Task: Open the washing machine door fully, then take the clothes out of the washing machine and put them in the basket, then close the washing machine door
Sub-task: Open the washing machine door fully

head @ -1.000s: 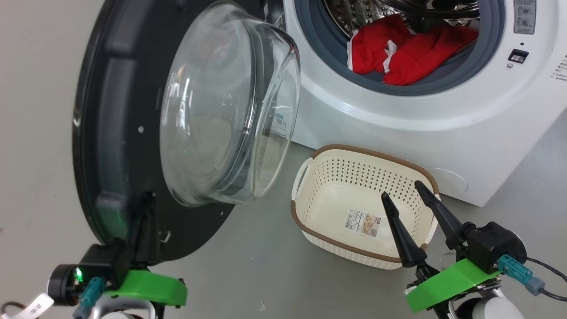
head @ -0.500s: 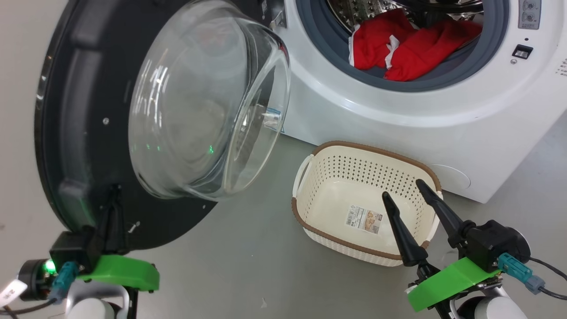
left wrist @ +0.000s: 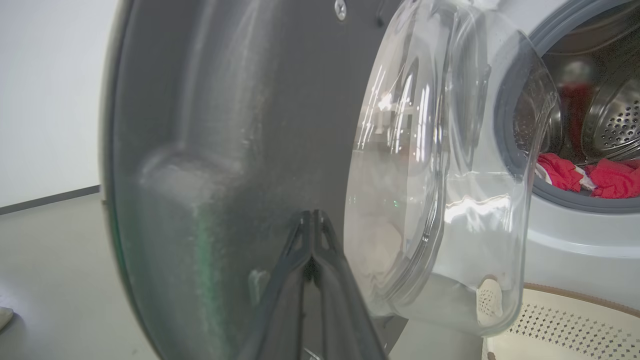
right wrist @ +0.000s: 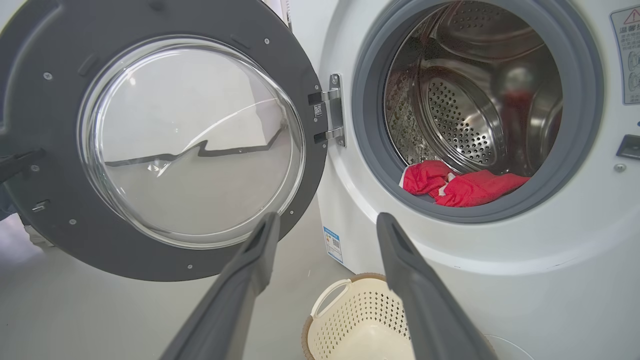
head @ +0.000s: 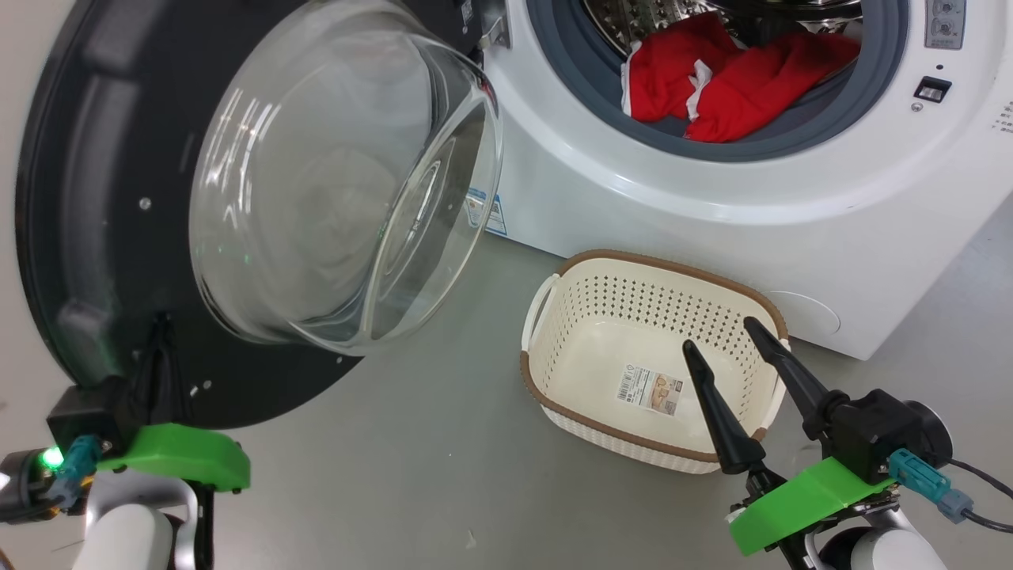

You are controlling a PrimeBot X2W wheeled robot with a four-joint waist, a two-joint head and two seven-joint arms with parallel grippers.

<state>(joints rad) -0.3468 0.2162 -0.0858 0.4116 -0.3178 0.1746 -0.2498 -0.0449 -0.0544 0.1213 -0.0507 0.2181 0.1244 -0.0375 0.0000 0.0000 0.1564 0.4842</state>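
The washing machine door loses its top to the head view's edge; the sticker just beside it is unreadably small.

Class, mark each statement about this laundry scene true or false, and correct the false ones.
1. Red clothes lie in the drum. True.
2. The door is shut. False: it stands swung open.
3. The basket holds no clothes. True.
4. The right gripper holds a garment. False: it is open and empty.
5. The left gripper is spread wide. False: it is shut, tips at the door's inner face.
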